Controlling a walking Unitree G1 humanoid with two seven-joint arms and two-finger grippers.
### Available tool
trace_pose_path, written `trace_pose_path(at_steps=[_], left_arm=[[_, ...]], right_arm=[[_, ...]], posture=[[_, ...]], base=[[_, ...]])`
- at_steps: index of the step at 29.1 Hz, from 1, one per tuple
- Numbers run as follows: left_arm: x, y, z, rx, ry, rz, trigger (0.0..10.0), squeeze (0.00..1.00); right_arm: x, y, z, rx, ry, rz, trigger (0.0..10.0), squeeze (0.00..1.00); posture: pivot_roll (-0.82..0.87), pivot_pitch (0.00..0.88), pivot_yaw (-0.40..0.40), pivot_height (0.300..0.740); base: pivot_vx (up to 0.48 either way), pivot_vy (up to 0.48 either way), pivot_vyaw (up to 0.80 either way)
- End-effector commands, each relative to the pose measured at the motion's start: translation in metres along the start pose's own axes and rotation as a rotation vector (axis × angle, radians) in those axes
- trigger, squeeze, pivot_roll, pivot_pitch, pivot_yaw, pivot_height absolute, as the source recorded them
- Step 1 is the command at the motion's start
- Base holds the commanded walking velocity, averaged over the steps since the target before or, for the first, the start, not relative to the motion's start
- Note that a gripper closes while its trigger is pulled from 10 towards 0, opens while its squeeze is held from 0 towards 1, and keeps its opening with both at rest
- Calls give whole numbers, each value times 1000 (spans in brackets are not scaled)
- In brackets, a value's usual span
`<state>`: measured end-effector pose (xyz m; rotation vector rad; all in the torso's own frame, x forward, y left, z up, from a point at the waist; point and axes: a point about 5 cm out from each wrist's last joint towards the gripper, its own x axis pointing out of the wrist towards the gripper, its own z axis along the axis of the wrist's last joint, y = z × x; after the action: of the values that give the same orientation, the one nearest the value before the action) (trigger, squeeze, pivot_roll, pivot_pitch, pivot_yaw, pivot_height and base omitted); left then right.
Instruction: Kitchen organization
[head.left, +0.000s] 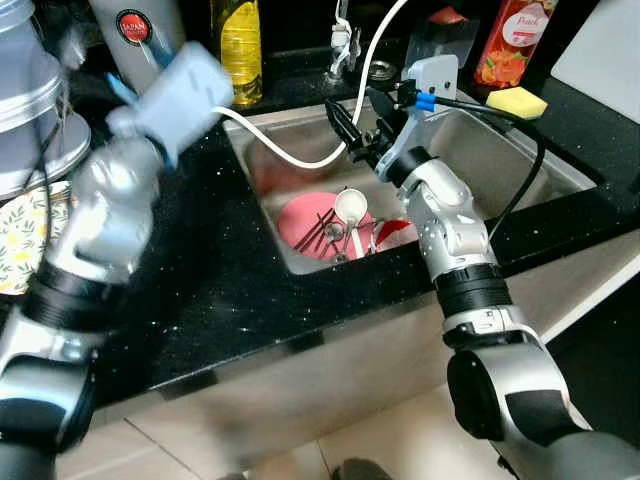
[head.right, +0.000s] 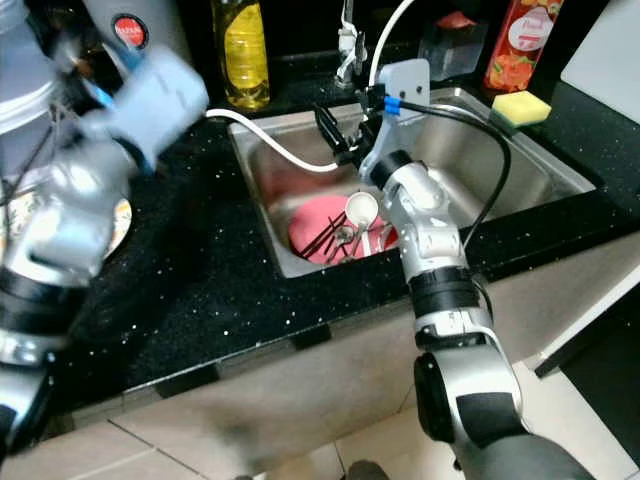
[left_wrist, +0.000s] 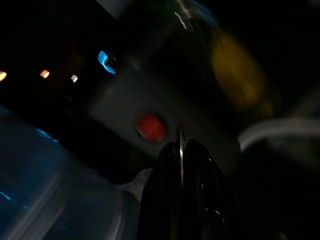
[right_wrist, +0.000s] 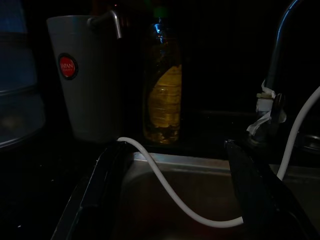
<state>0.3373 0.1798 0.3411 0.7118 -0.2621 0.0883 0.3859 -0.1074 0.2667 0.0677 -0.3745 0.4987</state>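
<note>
Reading "JAPAN", grey jug's (right_wrist: 87, 80) red label (right_wrist: 67, 66)

My right arm reaches forward and up, its right gripper (head.left: 352, 128) spread wide — both black fingers apart. My left arm is raised and blurred — the left gripper (left_wrist: 181, 150) has its fingers pressed together.

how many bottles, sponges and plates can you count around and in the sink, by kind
bottles: 2, a yellow oil bottle and a red peach bottle, both behind the sink
sponges: 1, a yellow sponge on the counter by the sink
plates: 1, a pink plate lying in the sink
total: 4
</note>
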Motion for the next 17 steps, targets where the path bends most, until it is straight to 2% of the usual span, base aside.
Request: trace_pose_path(at_steps=[1,2,3,4,5,6,8,10,17], left_arm=[[-3,1,6,-87,-15,-27,10000,0],[-8,7,14,-179,-42,-40,10000,0],[-11,11,19,-239,-62,-51,10000,0],[-11,11,19,-239,-62,-51,10000,0],[-18,20,25,-361,-94,-71,10000,0],[-20,22,25,-391,-101,-76,10000,0],[-22,24,26,-408,-104,-79,10000,0],[-25,24,23,-479,-91,-74,10000,0],[-28,23,10,-560,-46,-58,10000,0]], right_arm=[[3,6,7,1,-26,22,10000,0],[3,7,7,5,-26,29,10000,0],[3,8,7,7,-27,33,10000,0],[3,8,7,7,-27,33,10000,0],[3,11,7,11,-32,55,10000,0],[3,12,8,13,-35,63,10000,0],[3,13,8,13,-37,68,10000,0],[5,16,12,16,-48,92,10000,0],[8,23,15,21,-62,122,10000,0]], posture=[[45,23,-22,740],[48,24,-23,740],[50,25,-24,740],[50,25,-24,740],[55,22,-26,740],[55,22,-28,740],[55,22,-28,740],[59,15,-37,740],[66,9,-37,740]], base=[[0,0,0],[0,0,0],[0,0,0],[0,0,0],[0,0,0],[0,0,0],[0,0,0],[0,0,0],[0,0,0]])
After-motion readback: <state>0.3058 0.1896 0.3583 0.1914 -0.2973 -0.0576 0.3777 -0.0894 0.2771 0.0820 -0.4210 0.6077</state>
